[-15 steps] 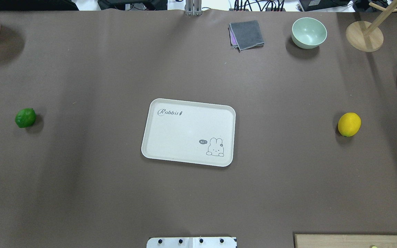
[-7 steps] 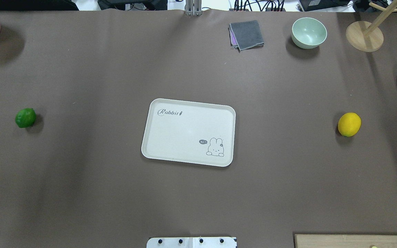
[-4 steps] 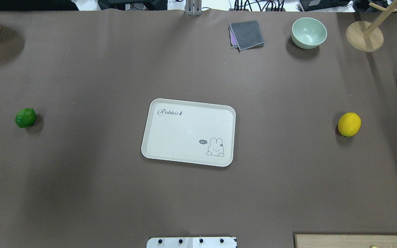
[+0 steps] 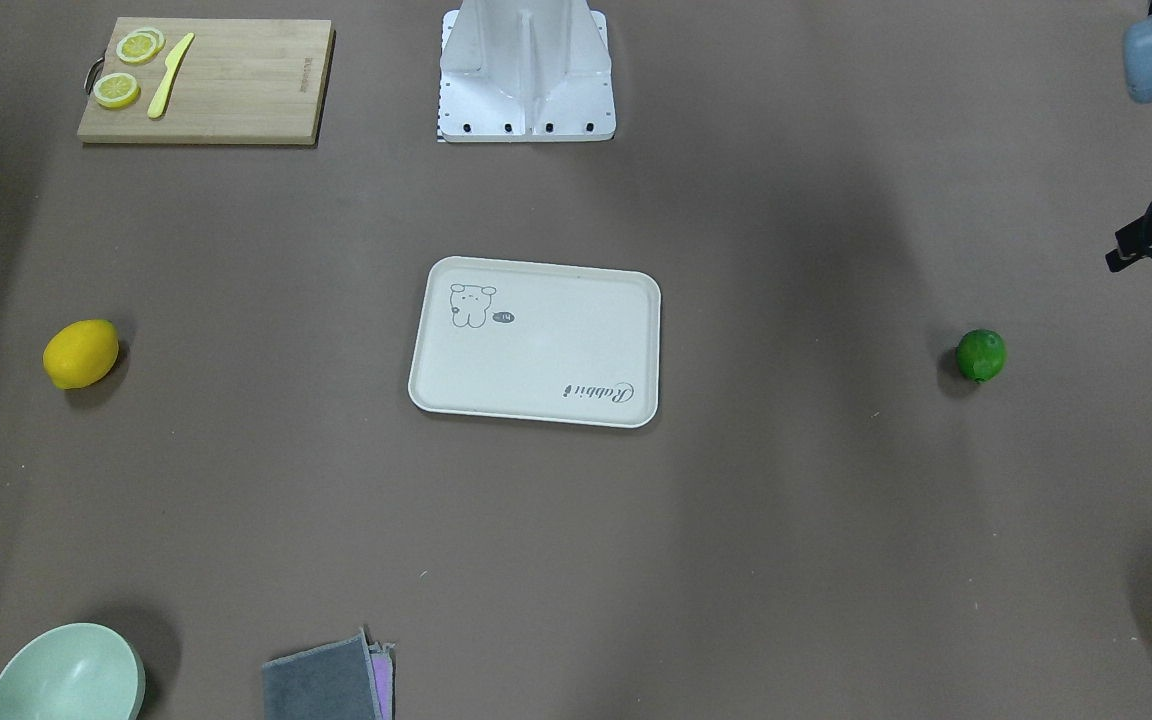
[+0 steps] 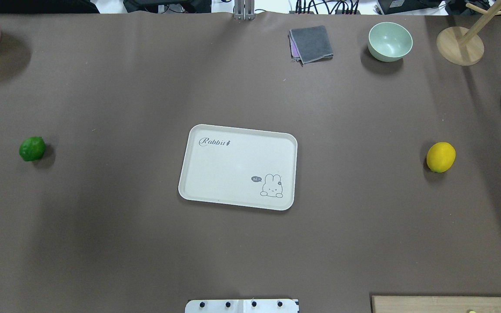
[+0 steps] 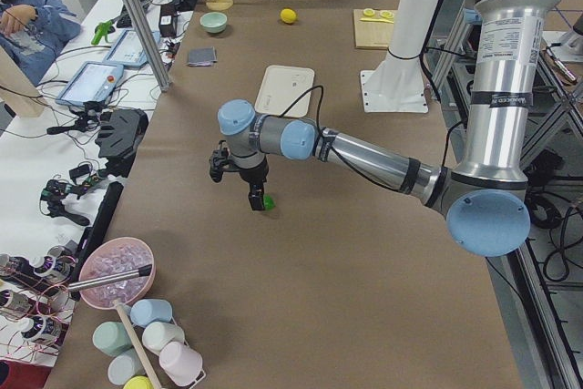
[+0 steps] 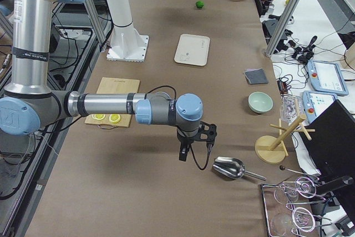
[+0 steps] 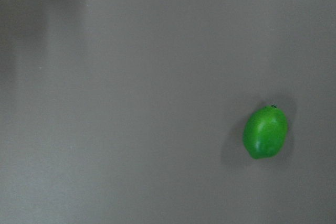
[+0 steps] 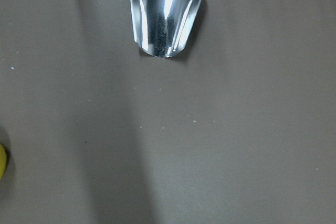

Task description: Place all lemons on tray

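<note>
Tray (image 5: 233,165): cream-white, flat at the middle of the brown table (image 5: 102,239); nothing on it.
Green lemon (image 5: 32,148): on the table, well apart from the tray, on the robot's left side; low right in the left wrist view.
Yellow lemon (image 5: 441,157): on the table, well apart from the tray, on the robot's right side; a sliver at the edge of the right wrist view.
Left gripper (image 6: 255,203): pointing down, apparently just beside the green lemon; spread of fingers cannot be told.
Right gripper (image 7: 182,156): pointing down near a metal scoop (image 9: 167,14); spread cannot be told.
Sundries: cutting board (image 4: 204,80) with lemon slices (image 4: 139,45); pale green bowl (image 5: 389,41); folded grey cloth (image 5: 311,43).
</note>
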